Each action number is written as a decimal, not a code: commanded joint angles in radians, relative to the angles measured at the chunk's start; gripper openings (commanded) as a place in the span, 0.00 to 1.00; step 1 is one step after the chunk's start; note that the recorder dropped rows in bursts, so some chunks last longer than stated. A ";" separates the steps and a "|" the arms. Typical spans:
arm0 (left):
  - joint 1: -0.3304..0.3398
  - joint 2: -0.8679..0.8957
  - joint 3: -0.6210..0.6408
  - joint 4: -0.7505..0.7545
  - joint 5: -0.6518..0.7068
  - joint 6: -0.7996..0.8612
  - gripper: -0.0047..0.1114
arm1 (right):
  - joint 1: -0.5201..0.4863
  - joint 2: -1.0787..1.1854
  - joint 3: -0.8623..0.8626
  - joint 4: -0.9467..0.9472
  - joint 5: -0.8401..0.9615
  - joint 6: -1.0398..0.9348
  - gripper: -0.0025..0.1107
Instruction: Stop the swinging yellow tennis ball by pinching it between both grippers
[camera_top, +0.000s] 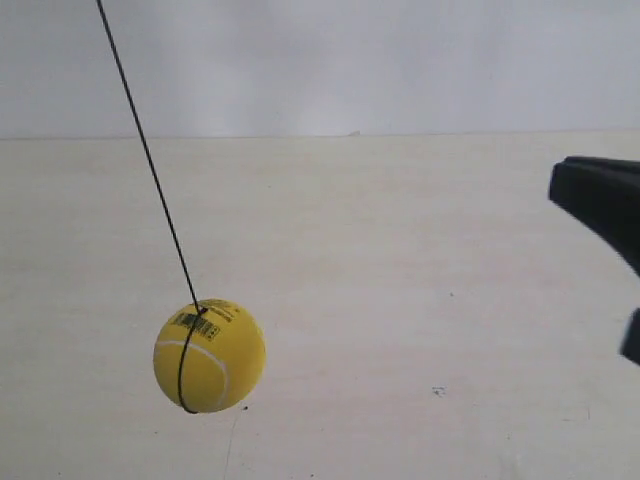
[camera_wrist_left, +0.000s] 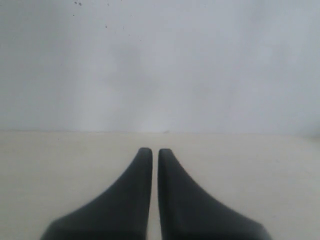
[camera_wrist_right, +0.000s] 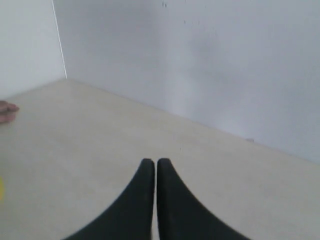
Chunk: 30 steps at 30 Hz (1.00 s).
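The yellow tennis ball (camera_top: 209, 355) hangs at the lower left of the exterior view on a thin black string (camera_top: 150, 165) that slants up to the left; its barcode and white seam face the camera. A black gripper head (camera_top: 600, 205) pokes in from that view's right edge, far from the ball. In the left wrist view my left gripper (camera_wrist_left: 151, 151) is shut, with nothing between its fingers and no ball in sight. My right gripper (camera_wrist_right: 152, 162) is also shut on nothing; a yellow sliver of the ball (camera_wrist_right: 1, 190) shows at the picture's edge.
A pale tabletop (camera_top: 400, 300) lies under the ball and meets a white wall (camera_top: 350, 60) behind. The right wrist view shows a wall corner (camera_wrist_right: 60, 45) and a small pinkish object (camera_wrist_right: 7, 110) at the table's far side.
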 joint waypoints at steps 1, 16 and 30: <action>-0.003 -0.053 0.004 0.049 -0.012 -0.102 0.08 | 0.002 -0.166 0.016 0.004 0.008 0.030 0.02; -0.003 -0.160 0.004 0.059 -0.210 -0.174 0.08 | 0.002 -0.540 0.016 0.004 0.103 0.034 0.02; -0.003 -0.161 0.004 0.063 -0.209 -0.174 0.08 | 0.002 -0.548 0.016 0.004 0.125 0.038 0.02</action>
